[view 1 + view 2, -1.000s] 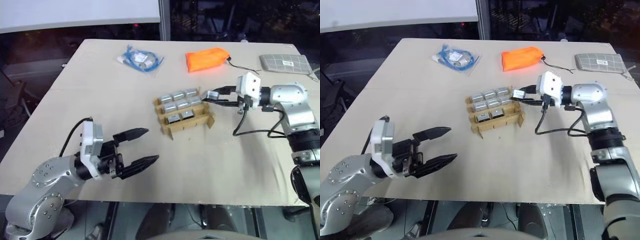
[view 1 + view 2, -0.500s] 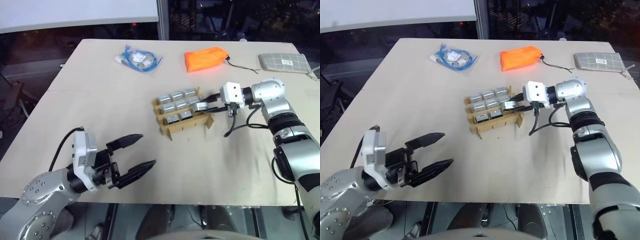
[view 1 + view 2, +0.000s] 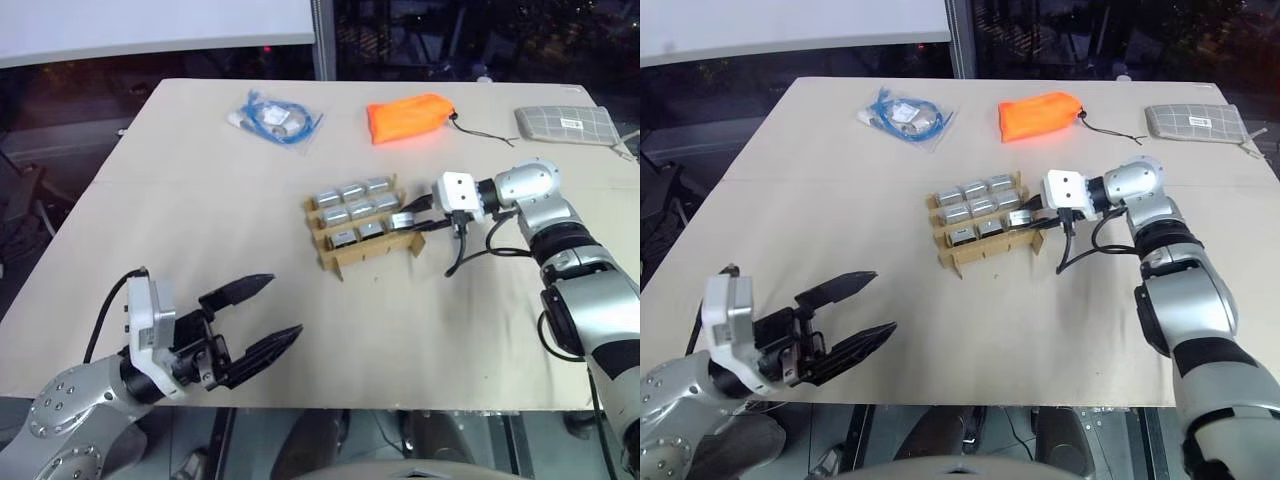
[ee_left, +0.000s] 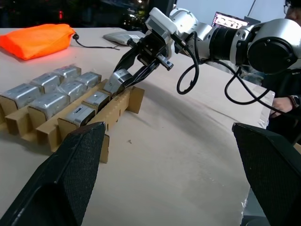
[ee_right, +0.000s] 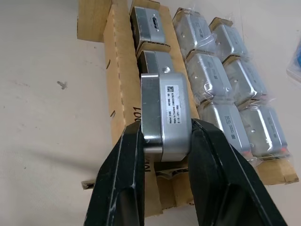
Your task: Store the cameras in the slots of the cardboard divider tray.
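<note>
Eight cameras (image 3: 352, 208) are slotted in the cardboard divider tray (image 3: 385, 249); the last camera (image 5: 163, 113) is pinched by the right tool (image 3: 408, 219) over the near-right slot. The left tool (image 3: 262, 318) is spread, idle.

Eight silver cameras (image 3: 352, 212) fill the cardboard divider tray (image 3: 372, 250), apparently.

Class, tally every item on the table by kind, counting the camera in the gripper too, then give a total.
Cameras: 9
Cardboard divider tray: 1
Orange pouch: 1
Grey checked pouch: 1
Bagged blue cable: 1
Total: 13
</note>
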Controlling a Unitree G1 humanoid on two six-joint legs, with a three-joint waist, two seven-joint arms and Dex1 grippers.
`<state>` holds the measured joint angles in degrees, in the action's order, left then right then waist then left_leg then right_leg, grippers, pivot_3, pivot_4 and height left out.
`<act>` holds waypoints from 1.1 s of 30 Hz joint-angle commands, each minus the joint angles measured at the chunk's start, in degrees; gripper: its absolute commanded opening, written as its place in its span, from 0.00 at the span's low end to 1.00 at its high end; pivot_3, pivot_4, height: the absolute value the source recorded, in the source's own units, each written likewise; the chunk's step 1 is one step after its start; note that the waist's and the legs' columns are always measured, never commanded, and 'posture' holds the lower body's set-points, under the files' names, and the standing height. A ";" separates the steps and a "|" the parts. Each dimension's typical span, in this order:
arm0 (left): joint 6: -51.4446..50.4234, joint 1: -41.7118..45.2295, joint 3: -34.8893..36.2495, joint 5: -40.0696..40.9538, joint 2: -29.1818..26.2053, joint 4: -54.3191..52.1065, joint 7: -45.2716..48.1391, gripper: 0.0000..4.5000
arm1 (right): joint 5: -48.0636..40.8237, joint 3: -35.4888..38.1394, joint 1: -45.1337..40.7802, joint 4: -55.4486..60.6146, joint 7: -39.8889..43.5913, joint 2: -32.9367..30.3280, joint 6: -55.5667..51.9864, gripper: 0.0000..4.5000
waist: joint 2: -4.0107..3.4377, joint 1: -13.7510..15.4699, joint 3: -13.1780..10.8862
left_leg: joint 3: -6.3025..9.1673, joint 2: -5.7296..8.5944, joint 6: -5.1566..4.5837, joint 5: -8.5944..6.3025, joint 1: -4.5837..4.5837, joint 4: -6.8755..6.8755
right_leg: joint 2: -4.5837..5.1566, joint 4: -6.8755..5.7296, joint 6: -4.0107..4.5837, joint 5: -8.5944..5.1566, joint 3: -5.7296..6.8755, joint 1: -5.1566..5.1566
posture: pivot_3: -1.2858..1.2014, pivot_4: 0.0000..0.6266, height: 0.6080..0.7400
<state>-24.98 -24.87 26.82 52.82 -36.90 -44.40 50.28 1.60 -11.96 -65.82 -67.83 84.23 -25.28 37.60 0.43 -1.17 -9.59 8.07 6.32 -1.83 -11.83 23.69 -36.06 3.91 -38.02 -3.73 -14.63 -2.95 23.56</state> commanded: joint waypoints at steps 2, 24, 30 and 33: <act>1.83 -0.47 0.62 -0.41 0.01 -1.54 -0.49 1.00 | 0.91 0.67 -2.01 -0.42 -0.33 0.51 0.93 0.17 | 0.00 0.00 0.00 | 0.00 0.00 0.00 0.00 -0.01 0.00 | 0.00 0.00 0.00 0.00 0.00 0.00 | 0.52 0.24 1.00; 3.53 -0.04 -1.16 -1.41 0.40 -0.98 -2.18 1.00 | 1.09 3.65 -1.88 0.69 -1.66 -0.36 1.78 0.90 | -0.03 -0.49 -0.01 | -0.01 -0.04 0.01 0.00 -0.01 0.01 | -0.04 0.02 0.02 0.02 -0.01 0.00 | 0.52 0.24 1.00; 3.34 3.19 -3.51 -1.87 1.12 1.87 -2.82 1.00 | -6.37 7.47 5.31 15.09 1.00 -3.74 -6.40 0.90 | -0.04 -0.35 -0.01 | 0.01 -0.04 0.00 0.00 -0.01 0.00 | -0.04 0.01 0.02 0.02 0.00 -0.02 | 0.52 0.24 1.00; 3.31 6.67 -5.94 -2.66 0.94 4.20 -1.90 1.00 | -6.32 6.48 11.87 24.65 -0.53 -6.39 -8.30 0.90 | -0.04 0.37 -0.01 | 0.03 -0.04 -0.01 -0.01 0.00 -0.01 | -0.03 0.02 0.02 0.02 0.05 0.00 | 0.52 0.24 1.00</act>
<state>-22.62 -19.03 21.48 50.62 -35.80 -40.27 47.75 -3.75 -5.77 -54.50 -47.83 83.72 -30.97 30.14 0.39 -0.81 -9.60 8.10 6.28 -1.84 -11.84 23.70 -36.08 3.89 -38.01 -3.71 -14.61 -2.91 23.55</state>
